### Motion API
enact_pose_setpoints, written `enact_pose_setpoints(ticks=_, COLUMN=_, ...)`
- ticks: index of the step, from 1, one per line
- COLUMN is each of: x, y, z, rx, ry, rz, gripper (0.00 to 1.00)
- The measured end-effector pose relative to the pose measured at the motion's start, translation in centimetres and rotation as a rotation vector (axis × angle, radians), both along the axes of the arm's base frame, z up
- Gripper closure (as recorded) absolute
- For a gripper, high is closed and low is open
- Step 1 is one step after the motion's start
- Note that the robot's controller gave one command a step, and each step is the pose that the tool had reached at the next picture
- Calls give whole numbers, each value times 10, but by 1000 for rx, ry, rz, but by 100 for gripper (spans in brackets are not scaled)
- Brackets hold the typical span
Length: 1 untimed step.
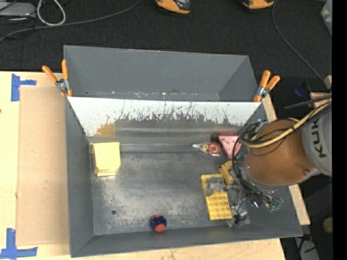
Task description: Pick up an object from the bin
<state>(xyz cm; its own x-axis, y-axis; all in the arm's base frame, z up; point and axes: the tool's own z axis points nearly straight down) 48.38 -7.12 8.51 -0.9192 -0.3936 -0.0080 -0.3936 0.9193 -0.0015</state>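
Over the bin's [81, 199] lower-right corner, jaws [234, 206] by a yellow studded plate [216, 205], their spread hidden, arm [282, 156] lettered "KU"

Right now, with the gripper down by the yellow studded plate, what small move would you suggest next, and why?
I would probably nudge the gripper a little toward the view's left, over the middle of the yellow studded plate. It seems to sit at the plate's right edge, close to the right side of the bin, so a grasp there might slip off.
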Motion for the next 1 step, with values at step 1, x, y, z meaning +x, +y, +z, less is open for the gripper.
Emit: enact_pose_setpoints(ticks=1, x=6, y=-6, z=-13, rx=2, ry=-2, rz=108, gripper=100)
